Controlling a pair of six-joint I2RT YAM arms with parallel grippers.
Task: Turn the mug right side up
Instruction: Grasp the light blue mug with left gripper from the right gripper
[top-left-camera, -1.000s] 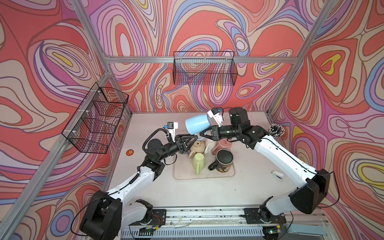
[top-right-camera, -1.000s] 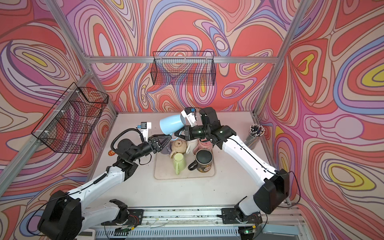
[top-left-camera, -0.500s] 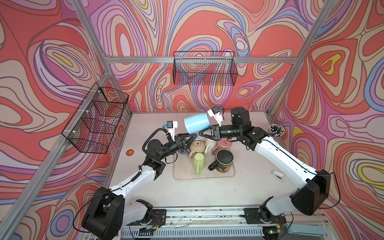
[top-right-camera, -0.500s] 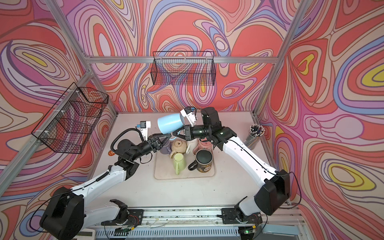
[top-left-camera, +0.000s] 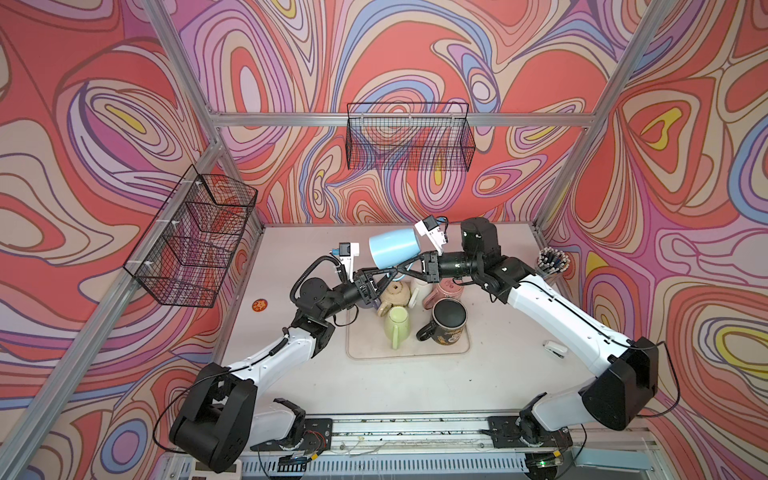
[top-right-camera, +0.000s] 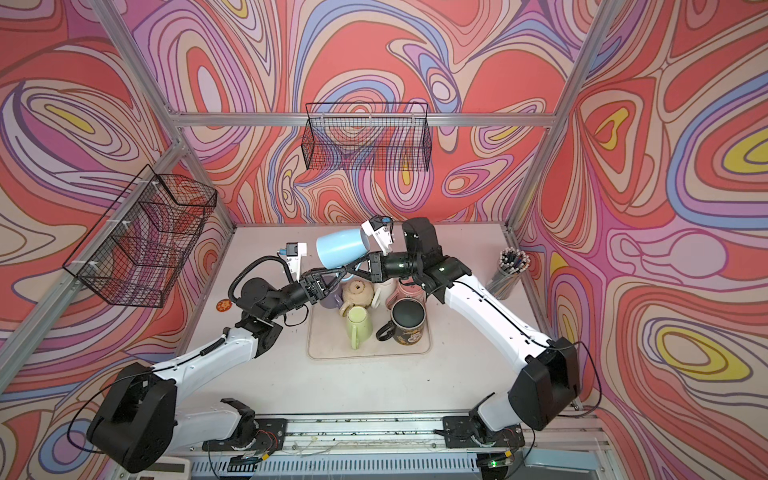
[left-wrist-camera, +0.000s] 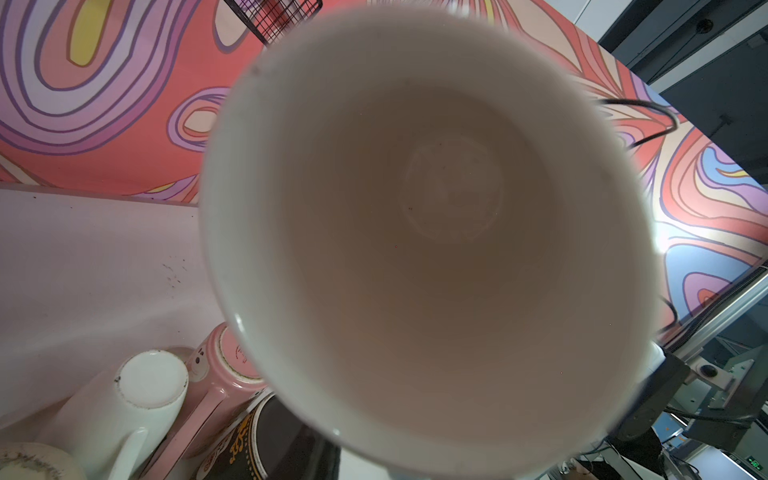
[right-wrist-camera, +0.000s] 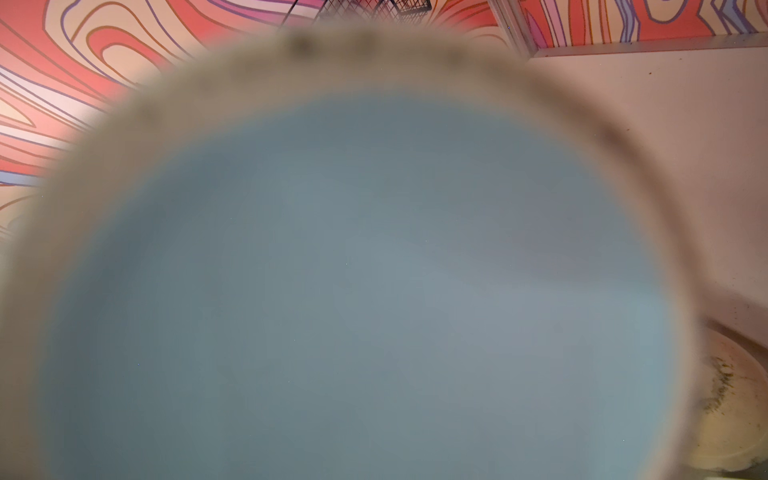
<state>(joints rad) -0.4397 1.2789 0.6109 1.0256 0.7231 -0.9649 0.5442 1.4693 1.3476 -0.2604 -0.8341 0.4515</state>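
Mug (top-left-camera: 392, 248) (tipped sideways), aloft, just above fingers (top-left-camera: 409, 266)

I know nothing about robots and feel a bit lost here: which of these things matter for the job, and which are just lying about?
In use: light blue mug, right end effector, left end effector.
Lying about: tray, green mug, black mug, pink mug, white mug, pen holder.

Mug (left-wrist-camera: 428, 232) mouth-on, pale inside, close up; white mug (left-wrist-camera: 143, 395) and pink mug (left-wrist-camera: 226, 370) beyond.
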